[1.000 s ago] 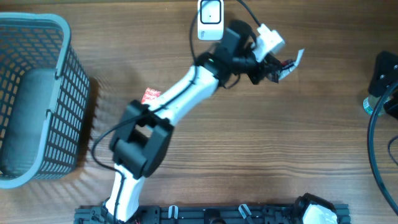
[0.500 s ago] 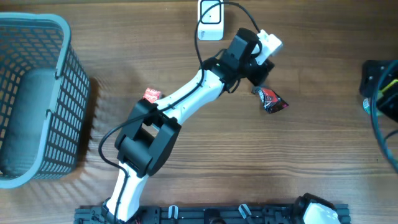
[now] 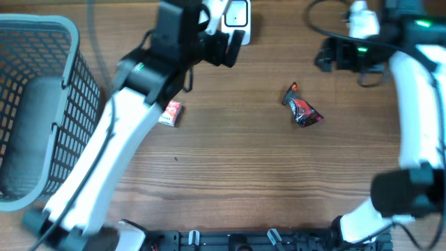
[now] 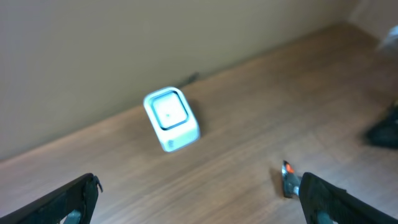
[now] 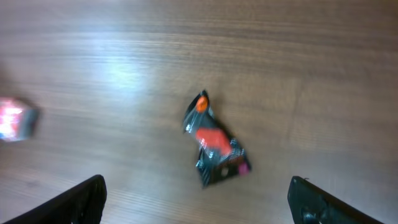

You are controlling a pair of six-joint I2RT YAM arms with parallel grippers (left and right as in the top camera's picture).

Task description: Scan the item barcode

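The item, a black and red packet (image 3: 301,108), lies loose on the wooden table, right of centre. It also shows in the right wrist view as the packet (image 5: 214,143), ahead of my right gripper (image 5: 199,208), whose jaws stand wide apart around nothing. The white scanner (image 3: 235,17) stands at the table's far edge. In the left wrist view the scanner (image 4: 171,118) sits ahead of my left gripper (image 4: 202,205), open and empty, with the packet (image 4: 289,180) beside its right finger. Overhead, the left gripper (image 3: 221,47) hangs near the scanner and the right gripper (image 3: 329,56) is up right of the packet.
A grey mesh basket (image 3: 77,84) fills the left side of the table. A small red and white pack (image 3: 170,113) lies between the basket and the packet, partly under my left arm; the same pack (image 5: 12,118) shows blurred at the right wrist view's left edge.
My left gripper opened and let go of the packet, which now lies on the table. The left arm swung back left and rose. The right arm came in from the right.
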